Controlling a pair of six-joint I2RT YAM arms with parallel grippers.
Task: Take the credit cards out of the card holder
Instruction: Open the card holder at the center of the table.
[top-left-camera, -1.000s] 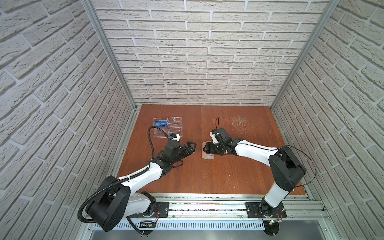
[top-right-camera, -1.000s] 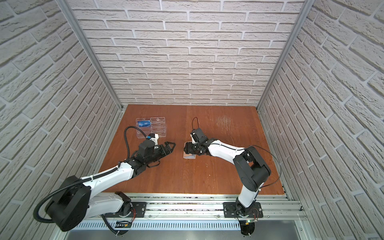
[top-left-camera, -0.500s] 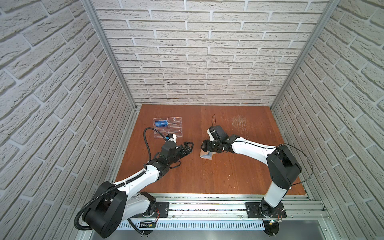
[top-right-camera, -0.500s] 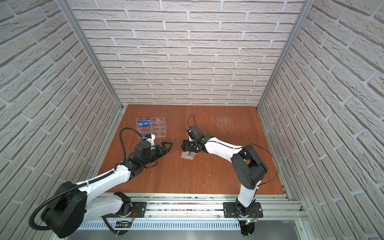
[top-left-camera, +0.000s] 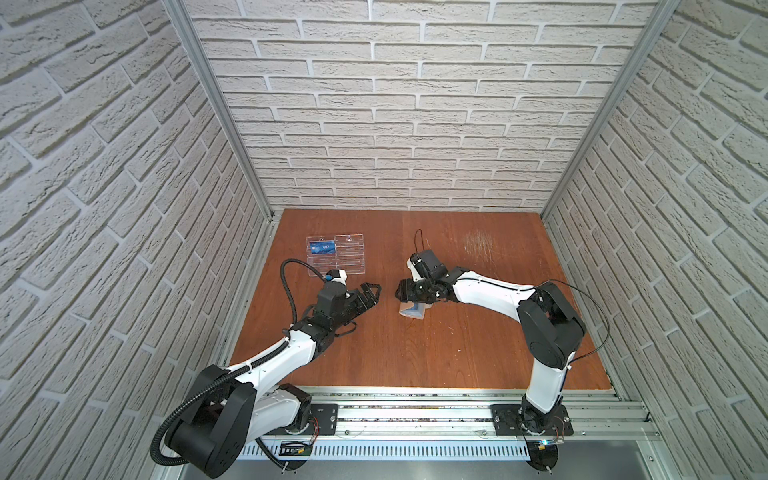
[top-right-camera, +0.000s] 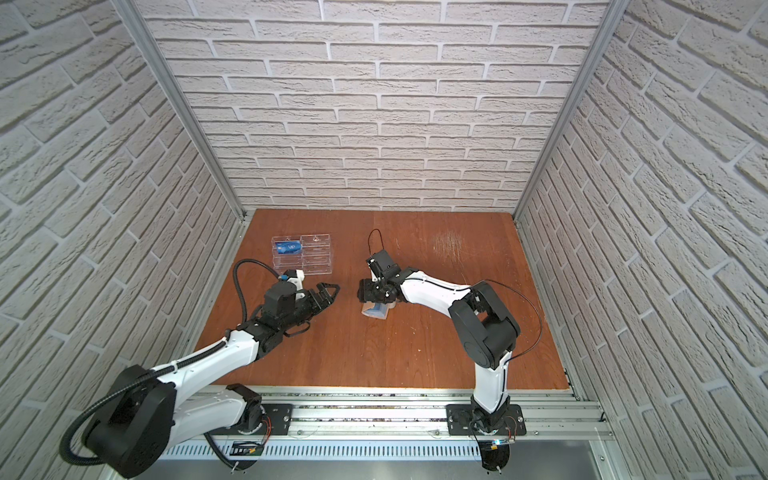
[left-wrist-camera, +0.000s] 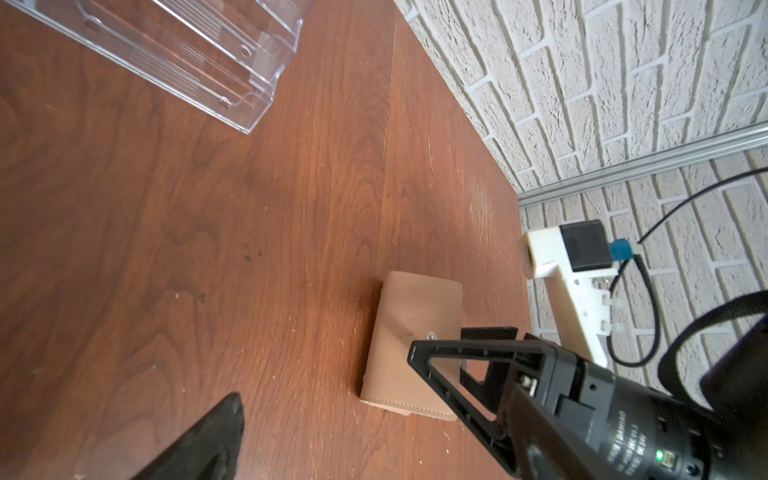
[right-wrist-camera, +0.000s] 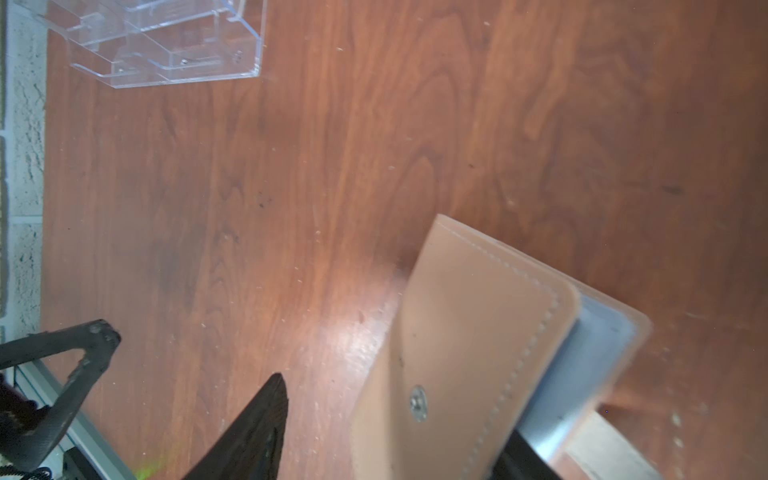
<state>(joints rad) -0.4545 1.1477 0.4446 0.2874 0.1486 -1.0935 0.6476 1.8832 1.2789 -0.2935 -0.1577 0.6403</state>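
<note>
- The card holder (top-left-camera: 411, 311) lies near the middle of the desk (top-left-camera: 457, 357), directly under the right gripper (top-left-camera: 405, 292).
- Change over the last second: the holder was flat and all tan then. Now its cover is tipped up and a blue-grey layer (right-wrist-camera: 590, 357) is exposed beneath it. The holder has stayed in about the same place.
- The right gripper is shifted a little toward the left edge over the same second. Its jaws are held part spread, not clamped.
- In the right wrist view one finger (right-wrist-camera: 257, 428) is seen clear of the cover, with bare desk between them. The other appears tucked under the cover, so the cover is judged pried up, not pinched.
- The left gripper (top-left-camera: 373, 293) is spread wide and empty. It is drawn back a touch and aimed at the holder from the left-edge side, near but apart.
- One credit card (top-left-camera: 323, 248) is already parked in the clear acrylic rack (top-left-camera: 351, 264) by the far-left corner, well apart from the holder.
- Meaning: the opening step is judged under way, and no card is being drawn from the holder yet.
- Whether the blue-grey layer is cards or only sleeves cannot be told.
- Risk: the cover may flop shut if the prying finger is slid out before the left claw is brought in.
</note>
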